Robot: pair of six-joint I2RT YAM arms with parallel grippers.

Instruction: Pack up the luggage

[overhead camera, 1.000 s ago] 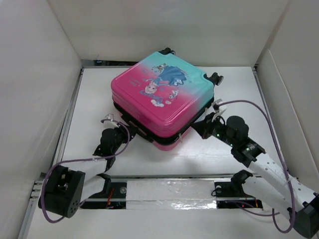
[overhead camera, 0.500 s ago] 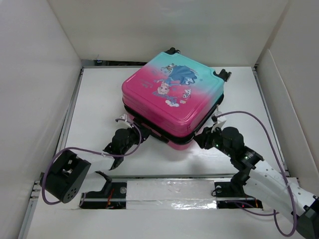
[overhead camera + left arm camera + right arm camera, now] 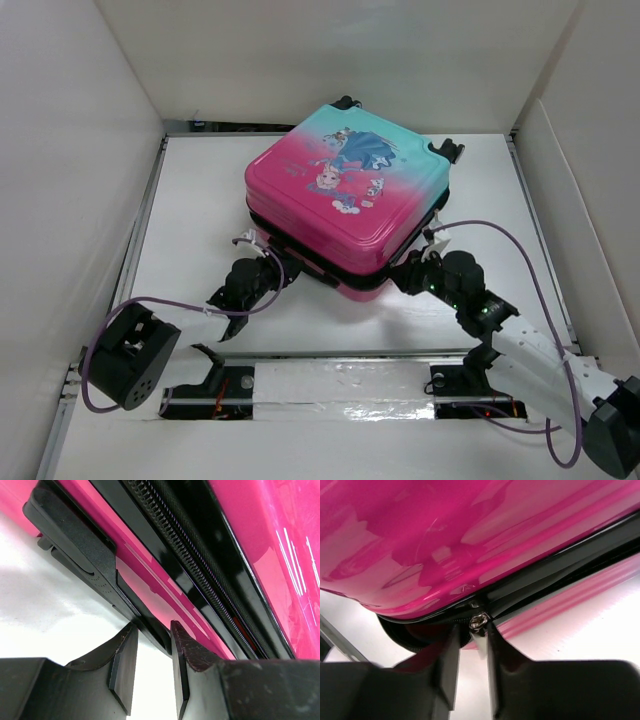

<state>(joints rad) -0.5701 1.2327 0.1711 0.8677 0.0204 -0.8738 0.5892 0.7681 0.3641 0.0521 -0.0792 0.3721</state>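
The luggage (image 3: 345,195) lies flat and shut in the middle of the table, pink at the near end and teal at the far end, with a cartoon print. My left gripper (image 3: 262,264) is at its near-left side. In the left wrist view the gripper (image 3: 152,630) is slightly open, its tips at the black trim (image 3: 75,535) under the pink shell (image 3: 150,580), below the zipper teeth (image 3: 190,565). My right gripper (image 3: 408,268) is at the near-right corner. In the right wrist view the gripper (image 3: 472,630) is narrowly open around the silver zipper pull (image 3: 479,622), which rests against the right finger.
White walls (image 3: 70,200) close in the table on the left, back and right. A metal rail (image 3: 340,380) runs along the near edge. Two black wheels (image 3: 447,150) stick out at the luggage's far end. Purple cables (image 3: 500,228) loop over both arms.
Over the last second the luggage slid right and back and turned a little. The left gripper followed it; the right gripper came down to the near corner. In the last half second only the right arm shifted slightly.
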